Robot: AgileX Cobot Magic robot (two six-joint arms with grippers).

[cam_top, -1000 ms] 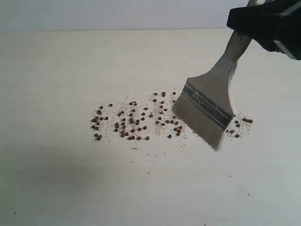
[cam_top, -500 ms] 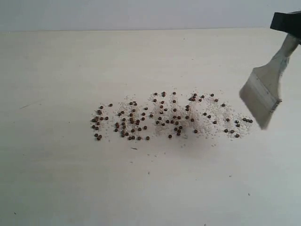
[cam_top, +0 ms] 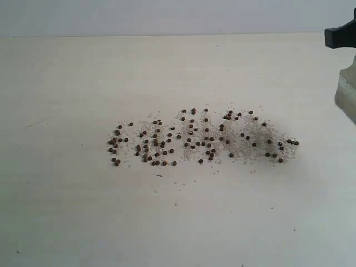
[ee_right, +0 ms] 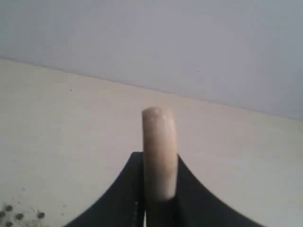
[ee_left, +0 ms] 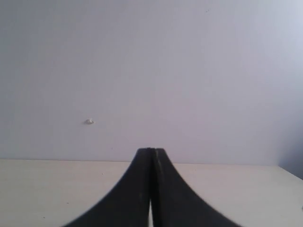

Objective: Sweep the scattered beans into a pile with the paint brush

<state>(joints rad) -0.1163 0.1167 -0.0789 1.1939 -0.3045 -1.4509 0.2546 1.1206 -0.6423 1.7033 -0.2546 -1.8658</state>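
Many small reddish-brown beans [cam_top: 192, 139] lie scattered in a wide band across the middle of the pale table [cam_top: 167, 222], mixed with whitish crumbs. The paint brush [cam_top: 347, 97] shows only as a sliver of ferrule and bristles at the right edge, lifted off the table and to the right of the beans. My right gripper [cam_top: 339, 38] is partly visible above it. In the right wrist view the cream handle [ee_right: 159, 151] stands between the black fingers of the right gripper [ee_right: 160, 163], which is shut on it. My left gripper [ee_left: 151, 153] is shut with nothing in it.
A few beans [ee_right: 19, 215] show at the corner of the right wrist view. A plain pale wall [cam_top: 167, 16] runs behind the table's far edge. A small white speck [ee_left: 89, 121] marks the wall in the left wrist view.
The brush has swung up and to the right, from over the beans' right end to the frame's right edge. The beans it covered are now visible.
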